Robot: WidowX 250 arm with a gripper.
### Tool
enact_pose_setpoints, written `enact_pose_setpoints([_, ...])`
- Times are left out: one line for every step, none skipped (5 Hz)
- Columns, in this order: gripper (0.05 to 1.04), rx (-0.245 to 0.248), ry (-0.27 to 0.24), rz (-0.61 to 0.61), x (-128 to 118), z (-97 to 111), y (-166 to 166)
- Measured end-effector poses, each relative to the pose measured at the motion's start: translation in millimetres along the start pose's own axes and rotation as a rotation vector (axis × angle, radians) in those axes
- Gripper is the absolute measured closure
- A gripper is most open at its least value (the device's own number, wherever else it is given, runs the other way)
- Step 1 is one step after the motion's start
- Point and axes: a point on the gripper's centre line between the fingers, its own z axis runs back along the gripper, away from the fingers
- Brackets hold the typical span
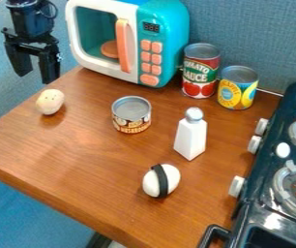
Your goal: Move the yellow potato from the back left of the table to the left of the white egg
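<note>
The black gripper hangs at the upper left, just left of the toy microwave, its two fingers spread apart with nothing between them. Nearest below it, a pale, speckled roundish object rests near the table's left edge. A short mushroom can stands around the middle of the wooden table. Right of the can is a white shaker with a silver top, upright. Toward the front lies a white egg-shaped object with a black band around it.
A teal and white toy microwave stands at the back. Beside it are a tomato sauce can and a yellow-labelled can. The dark toy stove occupies the right side, with a small white oval on its top.
</note>
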Motion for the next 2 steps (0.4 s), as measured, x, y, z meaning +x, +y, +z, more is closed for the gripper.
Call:
enact_pose_setpoints([0.082,-0.019,0.040,0.001,-2.5,-14.7,-1.6])
enact_pose_setpoints([0.082,-0.015,0.054,0.013,-1.2,-19.7,0.6])
